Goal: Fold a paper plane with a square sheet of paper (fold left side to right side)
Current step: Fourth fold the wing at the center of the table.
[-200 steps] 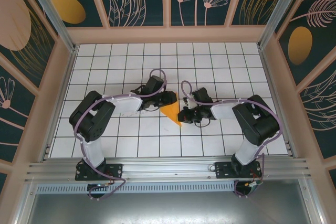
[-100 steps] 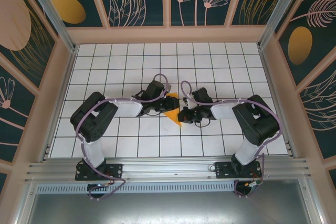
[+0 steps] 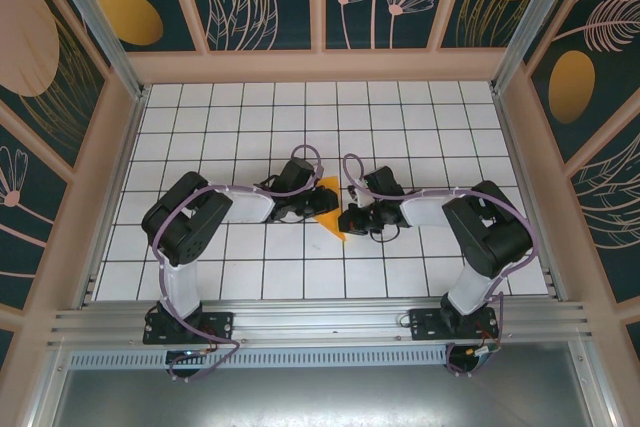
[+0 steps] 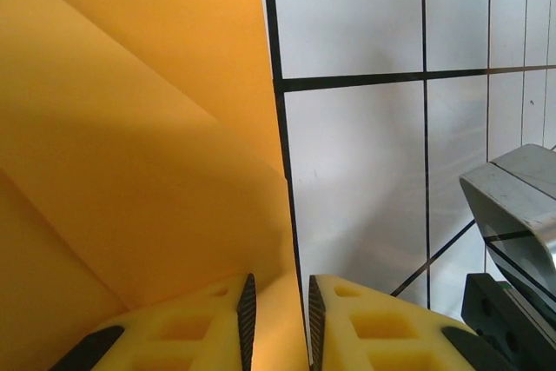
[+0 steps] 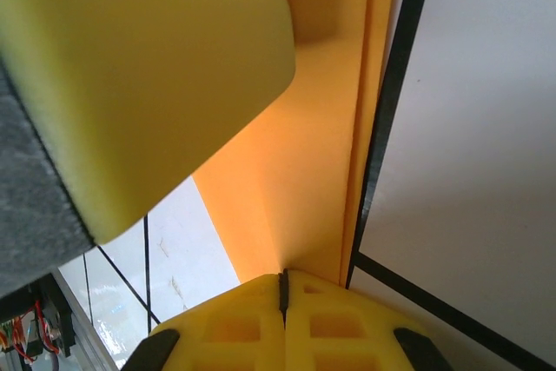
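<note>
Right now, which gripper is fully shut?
The right gripper: its jaws meet with no gap. The left gripper has jaws standing apart, the orange paper edge between them.

From above, the folded orange paper (image 3: 331, 215) is mostly covered by the left gripper (image 3: 320, 203) and the right gripper (image 3: 349, 217), its creases too small to read. In the left wrist view it runs off the left and top edges, and whether the left gripper, cut off at the bottom, pinches the edge in its narrow gap cannot be told. In the right wrist view a blurred yellow block (image 5: 148, 76) hides the paper's upper left.
</note>
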Tool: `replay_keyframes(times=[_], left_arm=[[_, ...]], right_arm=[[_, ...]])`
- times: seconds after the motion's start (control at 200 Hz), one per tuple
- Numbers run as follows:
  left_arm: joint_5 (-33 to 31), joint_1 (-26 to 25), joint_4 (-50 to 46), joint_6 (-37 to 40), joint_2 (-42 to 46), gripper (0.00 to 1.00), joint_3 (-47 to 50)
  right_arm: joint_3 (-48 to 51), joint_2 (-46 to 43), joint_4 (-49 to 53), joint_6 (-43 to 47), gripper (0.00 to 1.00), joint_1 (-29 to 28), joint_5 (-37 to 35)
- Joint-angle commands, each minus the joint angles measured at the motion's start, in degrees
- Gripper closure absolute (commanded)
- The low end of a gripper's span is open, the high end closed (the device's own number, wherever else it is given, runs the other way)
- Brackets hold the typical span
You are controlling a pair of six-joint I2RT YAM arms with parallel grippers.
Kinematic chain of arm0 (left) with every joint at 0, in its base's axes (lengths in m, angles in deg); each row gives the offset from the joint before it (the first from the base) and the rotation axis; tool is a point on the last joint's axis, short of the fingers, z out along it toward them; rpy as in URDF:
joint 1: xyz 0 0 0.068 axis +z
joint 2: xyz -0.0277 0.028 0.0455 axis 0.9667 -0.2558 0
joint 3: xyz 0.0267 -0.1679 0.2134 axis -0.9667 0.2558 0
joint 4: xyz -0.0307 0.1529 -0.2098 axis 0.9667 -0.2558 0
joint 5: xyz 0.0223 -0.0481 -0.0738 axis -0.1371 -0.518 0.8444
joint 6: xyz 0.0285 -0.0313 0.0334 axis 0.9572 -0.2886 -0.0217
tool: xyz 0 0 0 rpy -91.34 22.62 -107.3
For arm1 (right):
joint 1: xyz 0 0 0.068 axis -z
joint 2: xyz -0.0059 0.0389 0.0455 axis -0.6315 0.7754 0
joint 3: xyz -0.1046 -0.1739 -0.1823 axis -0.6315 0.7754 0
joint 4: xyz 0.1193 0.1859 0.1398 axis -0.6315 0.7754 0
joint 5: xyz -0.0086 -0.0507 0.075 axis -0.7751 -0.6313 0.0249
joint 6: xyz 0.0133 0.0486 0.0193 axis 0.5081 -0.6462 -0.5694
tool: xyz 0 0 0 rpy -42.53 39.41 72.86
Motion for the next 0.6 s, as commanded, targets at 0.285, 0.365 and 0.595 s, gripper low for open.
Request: replay_keyframes(times=[0.285, 0.365, 0.595], left_arm=[[-3.0, 5.2, 0.0, 5.8, -3.8, 0.73, -1.9], [-3.1, 6.1, -0.2, 6.9, -4.4, 0.73, -1.9], [-3.5, 8.6, -3.8, 10.5, -7.5, 0.72, -8.3]], right_arm=[[2.1, 3.0, 10.5, 2.7, 1.00, -0.8, -6.9], [2.2, 2.8, 10.6, 2.7, 1.00, -0.7, -6.9], [2.8, 2.6, 10.6, 2.7, 1.00, -0.9, -6.5]])
